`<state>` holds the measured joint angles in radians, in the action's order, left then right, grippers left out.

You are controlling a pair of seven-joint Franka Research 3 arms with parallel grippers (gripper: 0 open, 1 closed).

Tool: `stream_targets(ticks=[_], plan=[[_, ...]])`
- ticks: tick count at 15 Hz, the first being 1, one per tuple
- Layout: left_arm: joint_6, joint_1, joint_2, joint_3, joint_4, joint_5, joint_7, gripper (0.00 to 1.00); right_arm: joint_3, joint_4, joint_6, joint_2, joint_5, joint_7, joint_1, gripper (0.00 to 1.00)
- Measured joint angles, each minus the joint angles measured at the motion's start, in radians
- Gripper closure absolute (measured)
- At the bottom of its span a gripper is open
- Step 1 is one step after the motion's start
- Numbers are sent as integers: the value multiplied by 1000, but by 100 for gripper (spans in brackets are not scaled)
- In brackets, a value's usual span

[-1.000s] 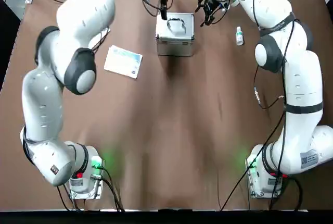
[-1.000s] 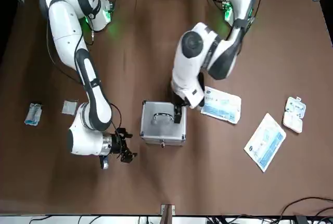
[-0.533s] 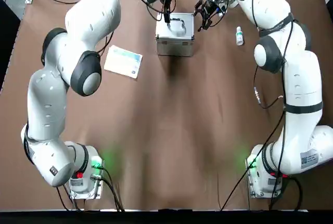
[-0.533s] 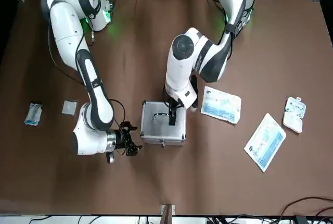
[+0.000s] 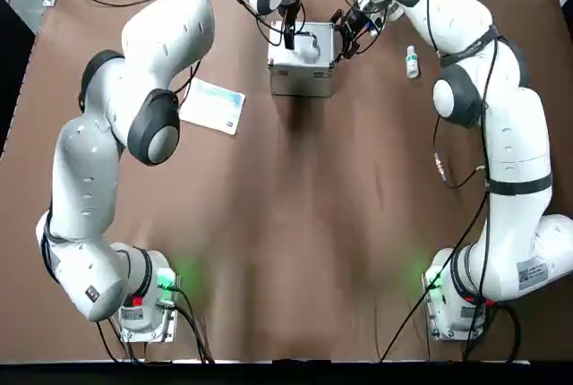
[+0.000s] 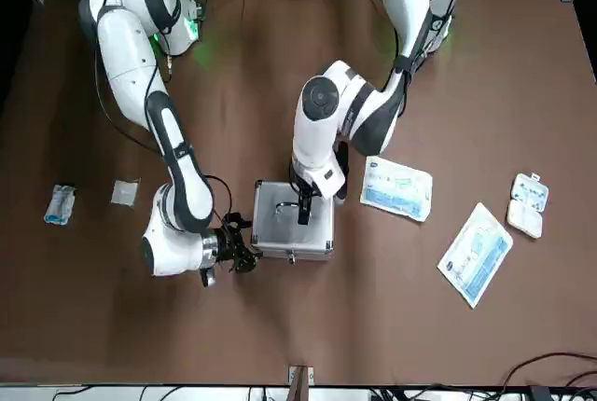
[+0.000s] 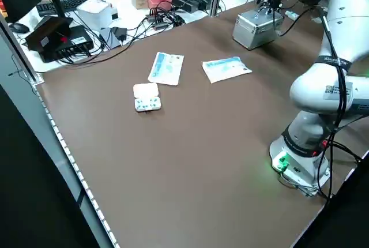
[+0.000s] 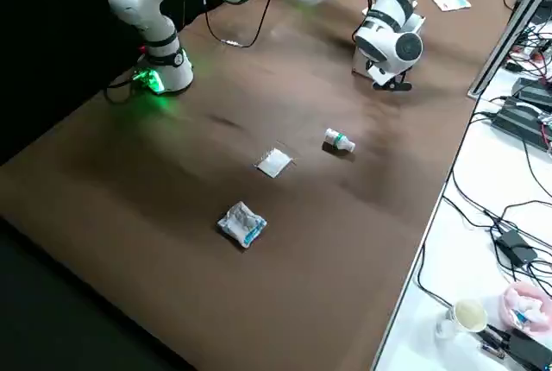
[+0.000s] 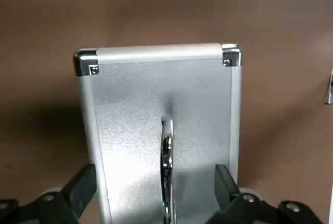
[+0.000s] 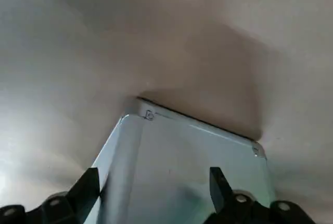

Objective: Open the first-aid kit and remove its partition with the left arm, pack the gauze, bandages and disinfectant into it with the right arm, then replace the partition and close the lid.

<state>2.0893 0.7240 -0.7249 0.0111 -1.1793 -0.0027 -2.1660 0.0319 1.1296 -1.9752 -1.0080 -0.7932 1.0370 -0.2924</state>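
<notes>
Moved: over the last second we see the right tool close in beside the first-aid kit; fingers spread.
Left tool: over its lid handle, spread.
Meaning: we judge opening imminent; lid shut.

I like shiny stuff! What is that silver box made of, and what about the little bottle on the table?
The box looks like metal, probably aluminium: its panels are grey with a fine sparkly grain, and the corner caps and handle shine like chrome. The bottle looks like smooth white plastic with a teal label band, though it is too small to be sure.
</notes>
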Motion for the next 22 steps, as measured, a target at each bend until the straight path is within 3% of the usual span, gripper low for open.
stream_targets(ticks=[11, 22], plan=[[29, 0, -7, -8, 0, 0, 43, 0, 2, -6, -8, -6, -10, 0, -3, 13], [51, 8, -28, -19, 0, 0, 43, 0, 2, -7, -8, -7, -10, 0, -3, 14]])
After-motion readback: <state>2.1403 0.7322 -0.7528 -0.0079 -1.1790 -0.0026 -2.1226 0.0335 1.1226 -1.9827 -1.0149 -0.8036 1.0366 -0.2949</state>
